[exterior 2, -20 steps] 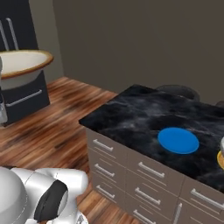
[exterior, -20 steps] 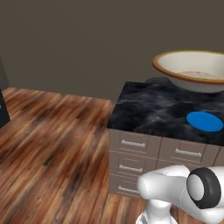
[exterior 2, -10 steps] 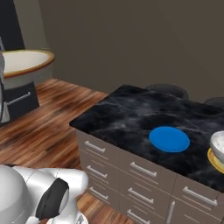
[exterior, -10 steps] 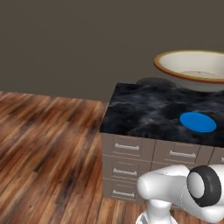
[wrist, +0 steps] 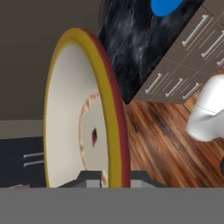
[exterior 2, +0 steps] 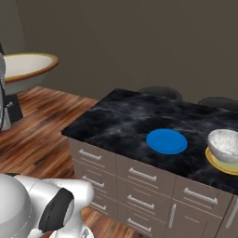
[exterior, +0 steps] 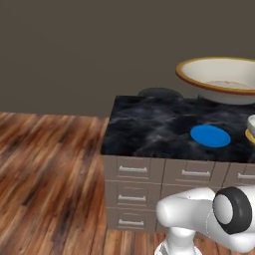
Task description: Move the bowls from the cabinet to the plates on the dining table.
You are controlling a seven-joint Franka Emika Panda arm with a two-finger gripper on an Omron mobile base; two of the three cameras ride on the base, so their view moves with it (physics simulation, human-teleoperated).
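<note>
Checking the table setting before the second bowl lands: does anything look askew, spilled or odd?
Nothing stands out. The marbled bowl sits upright on the yellow plate, the blue plate lies flat and bare on the table, and the hand grips the cream bowl by its rim.

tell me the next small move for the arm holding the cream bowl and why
Probably carry the cream bowl with the tan-brown rim onward until it is over the plain bright blue plate. The gripper is shut on its rim, the blue plate lies bare on the black marble table, and the yellow-rimmed plate already holds the grey-white marbled bowl.
</note>
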